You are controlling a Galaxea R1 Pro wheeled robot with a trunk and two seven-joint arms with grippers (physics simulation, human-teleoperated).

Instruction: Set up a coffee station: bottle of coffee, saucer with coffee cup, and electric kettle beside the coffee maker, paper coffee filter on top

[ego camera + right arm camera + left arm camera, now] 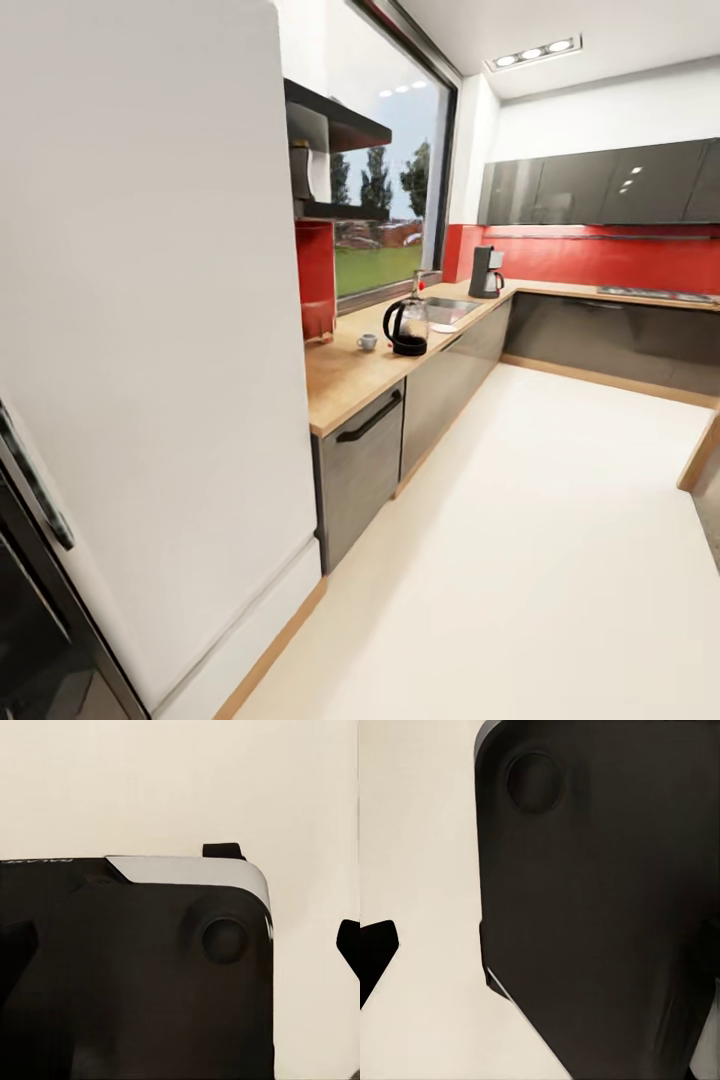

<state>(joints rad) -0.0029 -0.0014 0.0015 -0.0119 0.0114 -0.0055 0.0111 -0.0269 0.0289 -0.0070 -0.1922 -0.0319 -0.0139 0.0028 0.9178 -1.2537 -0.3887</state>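
Observation:
Far along the wooden countertop (345,385), the grey coffee maker (487,272) stands in the corner by the red backsplash. Closer to me, the black and clear electric kettle (407,327) sits near the sink, with the small white coffee cup (368,342) just left of it. A brownish bottle-like item (300,160) is on the dark wall shelf (335,125); I cannot make out its details. My left gripper (540,960) and right gripper (180,945) hang over the cream floor in front of my dark base, fingers spread to the frame edges and holding nothing.
A tall white cabinet (150,330) fills the left side, with a dark oven front (40,620) at the lower left. Grey drawers (362,465) run under the counter. The sink (450,310) lies below the window. Cream floor (540,540) stretches ahead.

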